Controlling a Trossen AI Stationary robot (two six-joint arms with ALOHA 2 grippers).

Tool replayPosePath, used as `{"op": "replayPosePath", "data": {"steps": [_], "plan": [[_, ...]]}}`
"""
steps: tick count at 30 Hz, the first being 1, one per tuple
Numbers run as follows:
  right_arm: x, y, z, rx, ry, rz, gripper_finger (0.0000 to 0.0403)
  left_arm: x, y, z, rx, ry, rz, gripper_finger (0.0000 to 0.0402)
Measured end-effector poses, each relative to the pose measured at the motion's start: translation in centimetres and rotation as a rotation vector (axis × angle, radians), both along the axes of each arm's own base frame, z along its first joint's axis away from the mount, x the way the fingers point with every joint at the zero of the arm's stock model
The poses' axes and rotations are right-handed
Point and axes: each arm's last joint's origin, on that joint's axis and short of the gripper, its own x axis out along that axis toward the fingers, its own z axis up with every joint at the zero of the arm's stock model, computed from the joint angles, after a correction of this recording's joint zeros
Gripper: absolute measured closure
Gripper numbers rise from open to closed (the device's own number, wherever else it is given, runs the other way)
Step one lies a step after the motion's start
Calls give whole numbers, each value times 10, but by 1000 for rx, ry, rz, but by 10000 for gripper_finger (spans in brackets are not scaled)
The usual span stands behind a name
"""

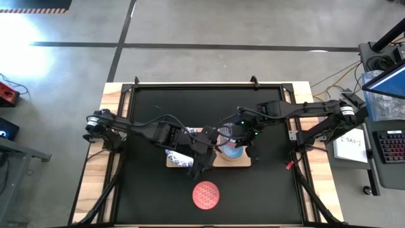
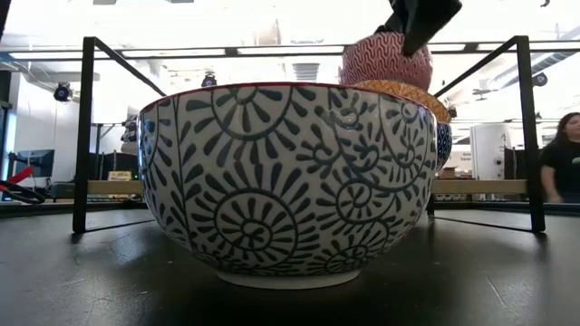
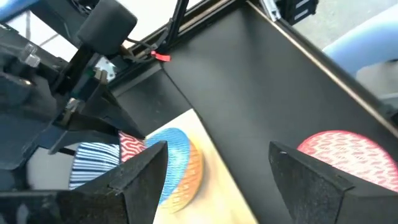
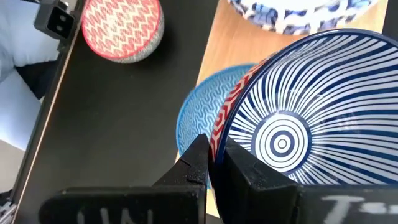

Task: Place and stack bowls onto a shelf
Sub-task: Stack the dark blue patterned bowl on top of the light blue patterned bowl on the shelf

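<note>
Currently, both arms reach over the middle of the black desk (image 1: 152, 190), above the light-wood shelf (image 1: 221, 162).

Bowls that can be counted:
1. One bowl with a red patterned inside (image 1: 205, 194) stands alone on the desk, near the front edge and apart from the shelf. In the low view its outside (image 2: 290, 181) is white with dark spiral and leaf figures, and it blocks most of the scene behind it.
2. One bowl with a blue-and-white striped inside and a red patterned outside (image 4: 298, 124) is held at its rim by the right hand (image 4: 214, 163), whose fingers are pinched on the rim wall. It hangs tilted above the shelf.
3. One light blue bowl (image 4: 202, 118) sits on the shelf directly beneath the held bowl, its outside orange.
4. One blue-and-white patterned bowl (image 4: 298, 14) sits on the shelf beside that bowl. Whether more bowls lie under it cannot be told.

The left hand (image 3: 217, 171) hovers over the shelf edge with its fingers spread wide and nothing between them.

Surroundings: a black metal frame (image 2: 86, 127) borders the desk. A person (image 2: 562, 158) stands in the room beyond. A keyboard (image 1: 392, 149) lies off to the right of the desk.
</note>
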Motion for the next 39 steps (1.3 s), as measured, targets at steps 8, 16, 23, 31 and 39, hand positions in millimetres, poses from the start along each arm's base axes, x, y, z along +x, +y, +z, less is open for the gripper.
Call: {"op": "replayPosePath", "data": {"steps": [8,16,23,31,39], "plan": [[1,9,-11,11,14,10,390,-4,-14,-2,-38,23,-2,141],[1,25,-14,19,3,54,390,-6,-16,-3,-82,46,37,141],[6,32,-33,-1,46,35,390,-6,-16,-5,-126,65,78,141],[10,30,-37,-125,43,-39,347,-7,-17,-6,-144,85,98,141],[10,33,-29,-176,26,-63,305,-8,-16,-7,-158,103,117,141]]}}
